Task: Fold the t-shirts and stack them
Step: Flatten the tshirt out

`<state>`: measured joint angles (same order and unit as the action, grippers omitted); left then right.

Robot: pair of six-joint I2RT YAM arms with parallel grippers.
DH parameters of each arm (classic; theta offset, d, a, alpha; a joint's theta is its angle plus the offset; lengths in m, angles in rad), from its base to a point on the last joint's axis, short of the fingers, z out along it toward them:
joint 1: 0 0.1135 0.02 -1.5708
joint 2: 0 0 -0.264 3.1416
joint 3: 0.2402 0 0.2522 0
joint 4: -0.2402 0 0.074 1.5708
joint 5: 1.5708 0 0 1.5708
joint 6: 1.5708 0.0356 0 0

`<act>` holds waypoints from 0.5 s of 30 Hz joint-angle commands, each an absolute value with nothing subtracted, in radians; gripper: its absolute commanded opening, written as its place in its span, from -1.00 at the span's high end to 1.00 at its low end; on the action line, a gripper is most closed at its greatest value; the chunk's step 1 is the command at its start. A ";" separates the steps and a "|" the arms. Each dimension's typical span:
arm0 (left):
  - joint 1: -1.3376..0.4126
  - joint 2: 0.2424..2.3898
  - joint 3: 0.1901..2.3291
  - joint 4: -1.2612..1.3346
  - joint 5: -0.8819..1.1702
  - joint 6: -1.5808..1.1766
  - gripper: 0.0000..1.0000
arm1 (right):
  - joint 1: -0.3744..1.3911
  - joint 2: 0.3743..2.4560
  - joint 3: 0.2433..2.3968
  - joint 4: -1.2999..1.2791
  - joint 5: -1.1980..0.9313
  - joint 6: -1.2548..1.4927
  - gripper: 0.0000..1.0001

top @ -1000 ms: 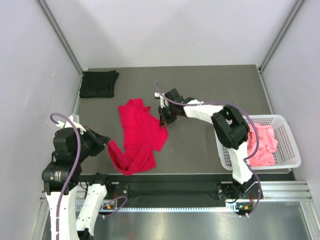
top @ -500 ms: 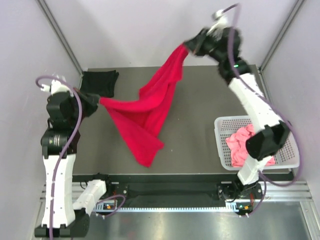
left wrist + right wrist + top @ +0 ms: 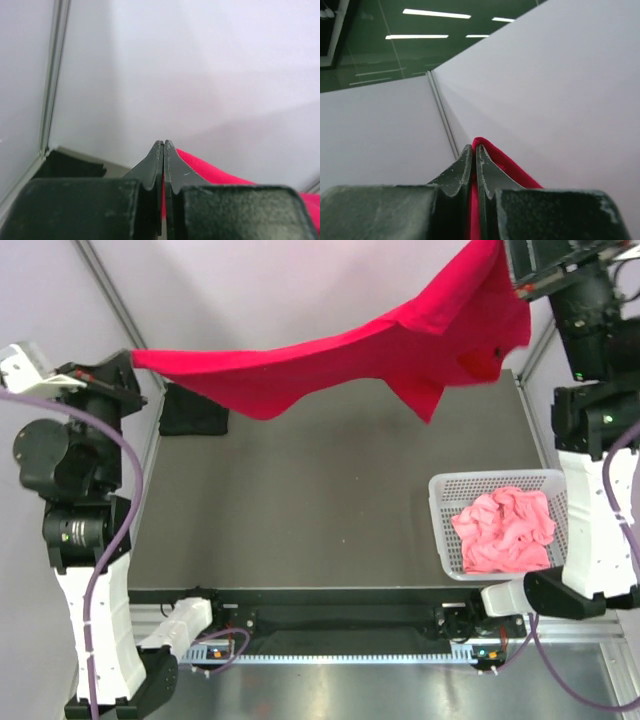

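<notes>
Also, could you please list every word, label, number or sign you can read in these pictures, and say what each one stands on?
None: no readable text shows in any view.
The red t-shirt, the black t-shirt, the salmon pink t-shirt and the white basket show no print.
The small coloured parts at the right arm's base are too small to tell whether they carry markings.
</notes>
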<state>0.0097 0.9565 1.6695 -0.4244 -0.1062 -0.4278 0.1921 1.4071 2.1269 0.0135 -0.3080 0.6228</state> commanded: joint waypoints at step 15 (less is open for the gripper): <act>0.009 1.195 1.675 0.069 -0.193 -0.319 1.00 | 0.160 1.612 2.289 0.190 -0.195 0.681 1.00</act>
<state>0.0097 1.1252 1.6810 -0.0994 -0.1616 -0.3595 0.1783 1.5223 2.2520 0.1070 -0.2291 0.6426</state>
